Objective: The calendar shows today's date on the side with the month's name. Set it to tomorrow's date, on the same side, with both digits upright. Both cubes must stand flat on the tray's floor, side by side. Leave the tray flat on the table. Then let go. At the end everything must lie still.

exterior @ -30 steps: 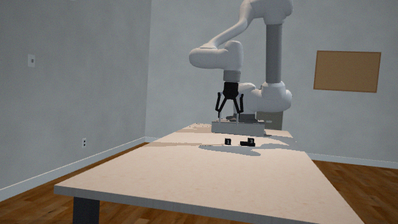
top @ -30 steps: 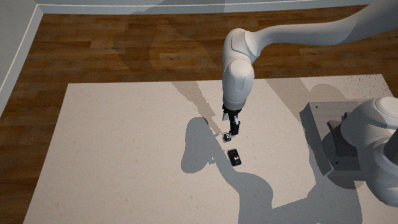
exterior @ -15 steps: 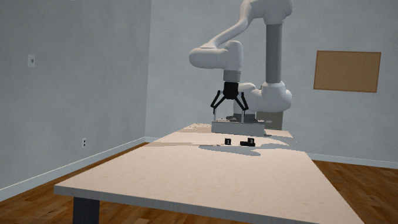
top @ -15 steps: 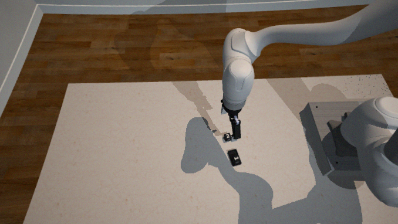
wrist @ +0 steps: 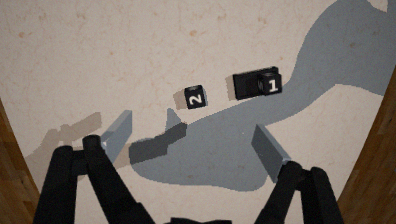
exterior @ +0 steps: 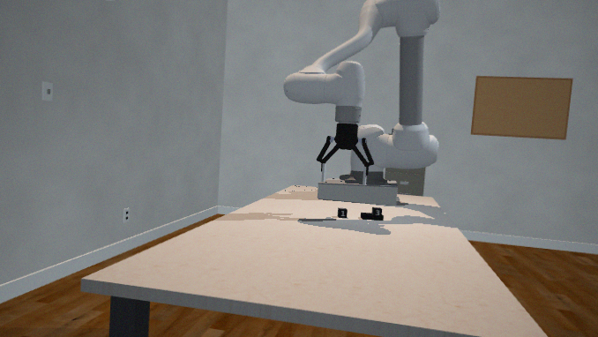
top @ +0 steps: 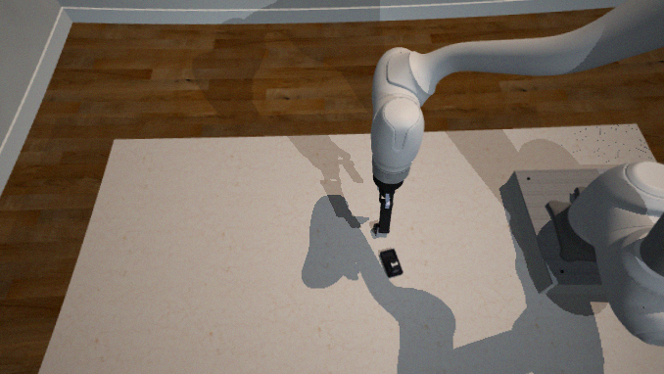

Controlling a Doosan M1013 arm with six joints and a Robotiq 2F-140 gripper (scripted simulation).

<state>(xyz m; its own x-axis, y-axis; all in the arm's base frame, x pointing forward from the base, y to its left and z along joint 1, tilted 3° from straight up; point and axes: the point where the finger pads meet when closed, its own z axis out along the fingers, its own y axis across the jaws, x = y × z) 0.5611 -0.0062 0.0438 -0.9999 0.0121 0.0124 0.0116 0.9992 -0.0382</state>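
Illumination is moderate in all views. The bench (top: 196, 245) (exterior: 282, 265) (wrist: 100, 50) is pale and bright; the upper corners of the exterior frame are dim. The arm (top: 399, 122) (exterior: 410, 79) casts overlapping, hard-edged shadows, jagged at the contours. Fine grain is visible; small dark items appear soft.

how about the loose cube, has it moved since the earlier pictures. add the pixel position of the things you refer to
No. In the exterior view, the loose cube (top: 376, 229) (exterior: 342, 213) (wrist: 195, 97) shows no visible shift either way relative to the grey base block (top: 539, 196) (exterior: 357, 192).
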